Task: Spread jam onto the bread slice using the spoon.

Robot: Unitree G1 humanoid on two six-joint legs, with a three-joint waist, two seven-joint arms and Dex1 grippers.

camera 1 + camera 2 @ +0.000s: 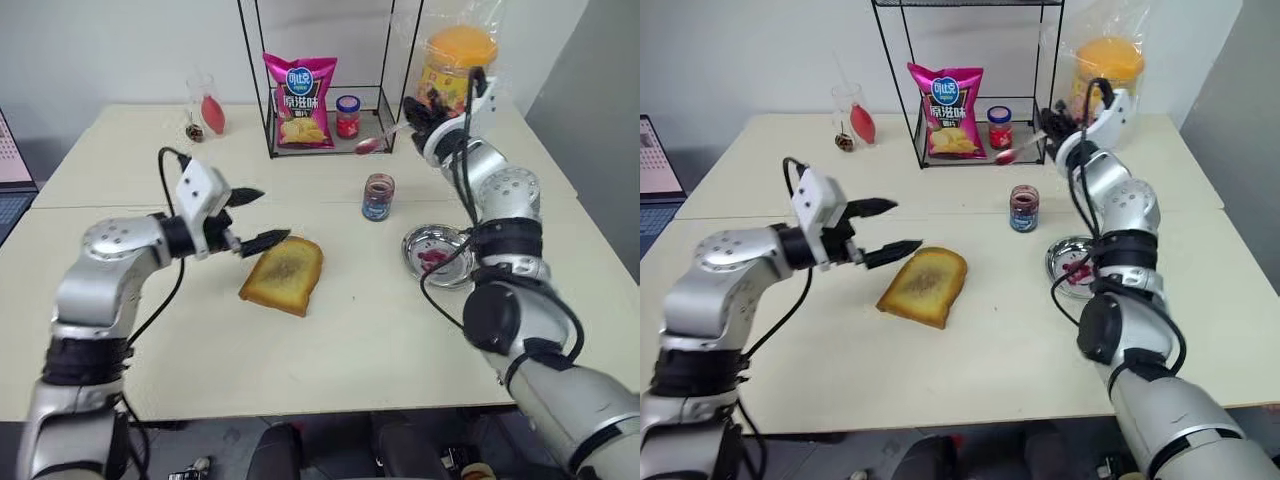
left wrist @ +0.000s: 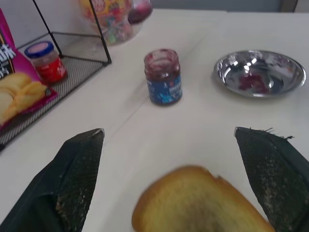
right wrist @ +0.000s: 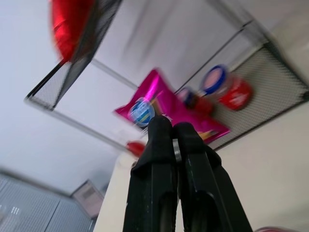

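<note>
Bread slice (image 1: 284, 274), thick, golden-brown with a darker crust and rounded top, lies flat on the pale table (image 1: 330, 350) at centre frame. Just upper left of it the left gripper (image 1: 258, 217) hovers with its two black fingers spread wide, holding nothing; the slice sits just past their tips. At upper right the right gripper (image 1: 415, 117) has its fingers pressed together on the thin handle of the shiny spoon (image 1: 377, 140), whose bowl carries red jam (image 1: 366, 146) in front of the wire rack (image 1: 320, 90). More jam smears the round steel dish (image 1: 438, 256) at right; an open glass jar (image 1: 378, 197) stands between rack and dish.
</note>
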